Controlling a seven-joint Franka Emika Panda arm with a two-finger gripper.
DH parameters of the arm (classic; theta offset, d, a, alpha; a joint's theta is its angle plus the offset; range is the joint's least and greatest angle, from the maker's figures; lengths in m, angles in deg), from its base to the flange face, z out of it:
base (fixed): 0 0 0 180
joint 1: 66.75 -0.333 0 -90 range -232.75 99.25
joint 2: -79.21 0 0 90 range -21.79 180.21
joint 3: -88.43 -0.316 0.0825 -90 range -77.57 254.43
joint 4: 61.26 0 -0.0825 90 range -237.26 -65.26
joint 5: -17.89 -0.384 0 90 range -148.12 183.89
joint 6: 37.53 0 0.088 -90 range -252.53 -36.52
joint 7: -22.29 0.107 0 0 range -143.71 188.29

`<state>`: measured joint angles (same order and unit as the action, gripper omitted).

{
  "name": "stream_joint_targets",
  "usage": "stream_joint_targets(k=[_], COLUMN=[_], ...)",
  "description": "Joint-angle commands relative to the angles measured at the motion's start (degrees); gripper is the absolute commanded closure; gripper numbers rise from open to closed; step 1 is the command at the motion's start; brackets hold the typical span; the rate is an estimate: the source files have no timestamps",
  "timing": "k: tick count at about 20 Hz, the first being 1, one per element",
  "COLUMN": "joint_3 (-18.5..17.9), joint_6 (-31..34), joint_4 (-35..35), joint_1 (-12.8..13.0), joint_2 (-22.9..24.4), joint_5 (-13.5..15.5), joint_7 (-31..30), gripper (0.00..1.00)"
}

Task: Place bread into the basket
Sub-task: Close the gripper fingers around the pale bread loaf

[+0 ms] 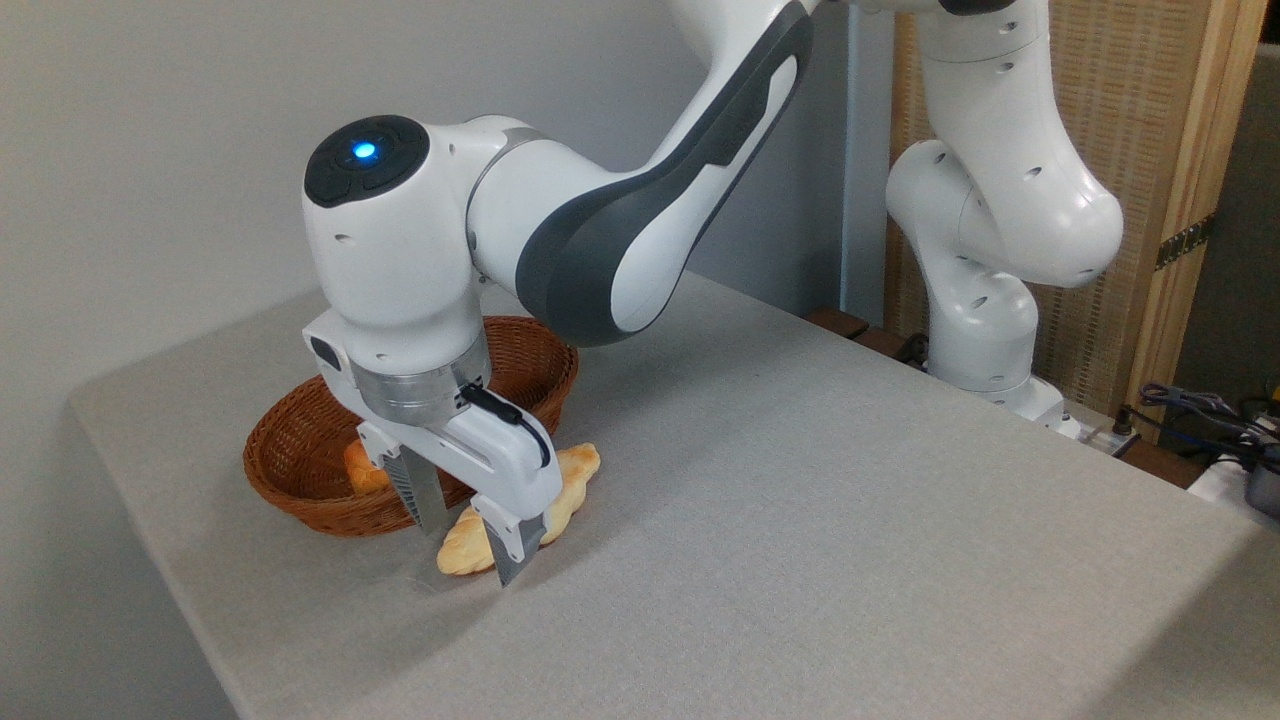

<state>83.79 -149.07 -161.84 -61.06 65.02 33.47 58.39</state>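
Note:
The bread, a long pale golden braided loaf, lies on the table right against the front right side of the basket. That basket is oval, reddish-brown wicker and stands at the table's left. My gripper is lowered over the loaf's near half. Its fingers stand open, one on each side of the loaf, with their tips close to the table. The gripper body hides the middle of the loaf and part of the basket's inside.
A small orange-brown bun sits inside the basket. The grey table stretches to the right and front. Its left edge runs close beside the basket. The arm's base and some cables are at the far right.

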Motion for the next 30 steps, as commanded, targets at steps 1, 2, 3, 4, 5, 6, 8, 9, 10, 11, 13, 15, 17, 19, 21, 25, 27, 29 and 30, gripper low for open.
stream_joint_targets(k=[1, 2, 3, 4, 5, 6, 8, 9, 10, 11, 13, 15, 17, 19, 21, 25, 27, 29, 30], joint_3=[-0.1, -0.02, 0.68, 1.12, 1.39, 1.39, 1.39, 1.48, 1.48, 1.48, 1.48, 1.48, 1.48, 1.48, 1.48, 1.48, 1.57, 1.57, 1.57], joint_6=[-1.13, -1.13, -1.05, -1.05, -1.05, -1.05, -1.05, -0.87, -0.78, -0.52, -0.26, 0.36, 1.32, 1.41, 1.42, 1.42, 1.42, 1.42, 1.42], joint_4=[0.03, 0.03, 0.03, 0.03, 0.03, 0.03, 0.03, 0.03, 0.03, 0.03, 0.03, -0.06, -0.06, -0.06, -0.41, -0.59, -0.59, -0.58, -0.59], joint_1=[0.56, 0.56, 0.56, 0.56, 0.56, 0.56, 0.56, 0.56, 0.56, 0.56, 0.56, 0.56, 0.56, 0.56, 0.56, 0.56, 0.56, 0.56, 0.56], joint_2=[-0.58, -0.49, -0.58, -0.58, -0.58, -0.84, -1.01, -1.02, -1.02, -1.02, -1.02, -1.02, -1.02, -1.02, -1.02, -1.02, -0.93, -0.93, -0.93], joint_5=[0.85, 0.85, 0.76, 0.76, 0.59, 0.41, 0.32, 0.15, 0.15, -0.03, -0.2, -0.47, -2.74, -3.45, -3.63, -3.63, -3.63, -3.63, -3.63], joint_7=[-0.76, -0.76, -0.76, -0.85, -0.85, -0.85, -0.76, -0.76, -0.76, -0.68, -0.33, -0.15, -0.15, -0.15, 0.03, 0.03, 0.11, 0.55, 0.99], gripper=[0.0, 0.0, 0.0, 0.0, 0.0, 0.0, 0.0, 0.0, 0.0, 0.0, 0.0, 0.0, 0.0, 0.0, 0.0, 0.15, 0.33, 0.47, 0.55])
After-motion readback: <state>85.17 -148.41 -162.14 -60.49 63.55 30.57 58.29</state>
